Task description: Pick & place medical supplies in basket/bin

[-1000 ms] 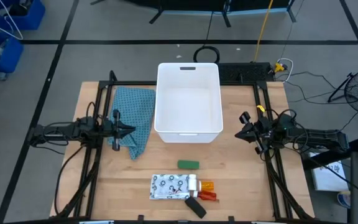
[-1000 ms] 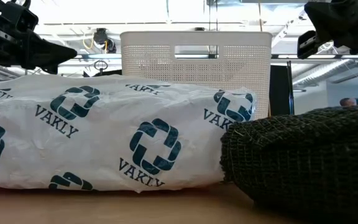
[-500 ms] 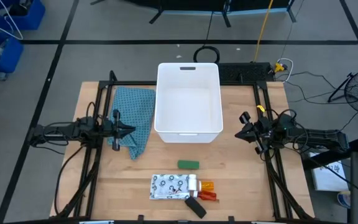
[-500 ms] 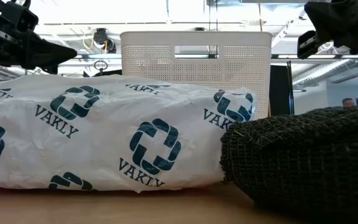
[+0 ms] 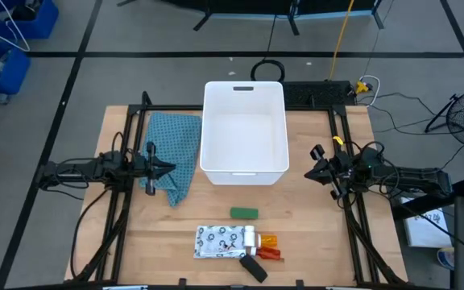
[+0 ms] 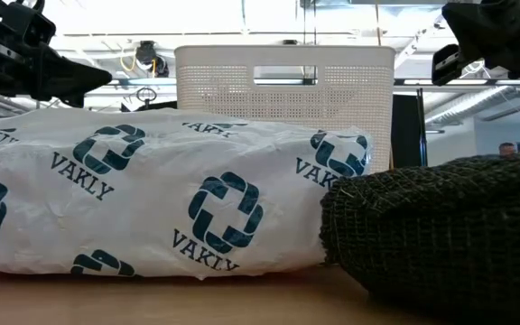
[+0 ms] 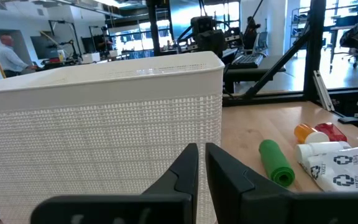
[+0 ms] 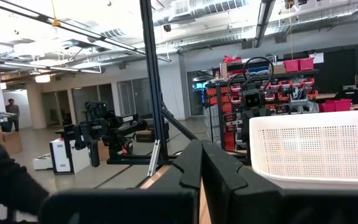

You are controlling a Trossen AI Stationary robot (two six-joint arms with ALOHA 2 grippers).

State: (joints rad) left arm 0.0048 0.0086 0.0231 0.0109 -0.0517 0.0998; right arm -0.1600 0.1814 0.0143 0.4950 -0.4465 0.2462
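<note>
The white tub (image 5: 245, 129) sits at the far middle of the table (image 5: 312, 234), with bare wood on its right and a teal cloth (image 5: 174, 153) just beside its left wall. The supplies are bunched near the front edge: white pouch (image 5: 219, 242), green block (image 5: 244, 213) a bit closer to the tub, then the small white bottle (image 5: 250, 237), orange bottle, red item and black oblong (image 5: 253, 267), packed close, maybe touching. Left gripper (image 5: 167, 168) hovers over the cloth, fingers almost together, holding nothing. Right gripper (image 5: 312, 171) hangs right of the tub, also pinched closed and empty.
</note>
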